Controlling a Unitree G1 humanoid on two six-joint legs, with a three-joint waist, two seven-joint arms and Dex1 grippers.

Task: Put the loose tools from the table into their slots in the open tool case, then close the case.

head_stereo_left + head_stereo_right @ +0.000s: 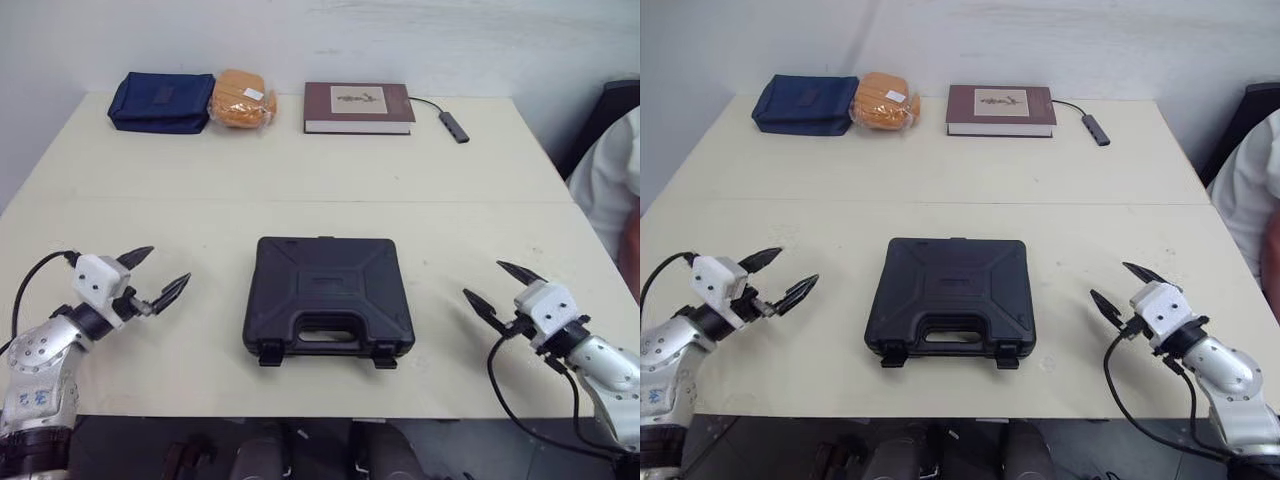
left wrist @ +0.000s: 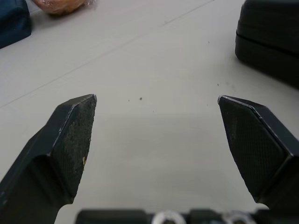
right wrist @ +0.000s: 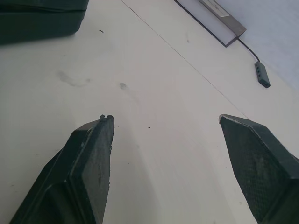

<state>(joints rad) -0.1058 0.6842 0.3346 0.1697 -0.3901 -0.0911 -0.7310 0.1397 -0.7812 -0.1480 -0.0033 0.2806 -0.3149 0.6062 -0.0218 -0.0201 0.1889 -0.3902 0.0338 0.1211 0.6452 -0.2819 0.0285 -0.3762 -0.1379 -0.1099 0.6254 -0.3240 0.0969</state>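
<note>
Two grippers hang open and hold nothing over the table (image 1: 200, 200): the left gripper (image 1: 168, 264) to the left of the tool case (image 1: 328, 290) and the right gripper (image 1: 483, 279) to its right, each with its jaws spread wide and apart from the case. The case lies flat in the middle of the near part of the table with its lid down, the handle (image 1: 325, 335) and the two latches (image 1: 270, 352) toward the robot. At the far edge lie a blue pouch (image 1: 162, 101), an orange packet (image 1: 241, 99), a book (image 1: 358, 107) and a small cable hub (image 1: 454, 126) (none of them looks like a tool). I judge that the tools are inside and the closing is done, so the task is near its end. I cannot tell whether the latches are snapped shut; pressing them may be the only step left.
</note>
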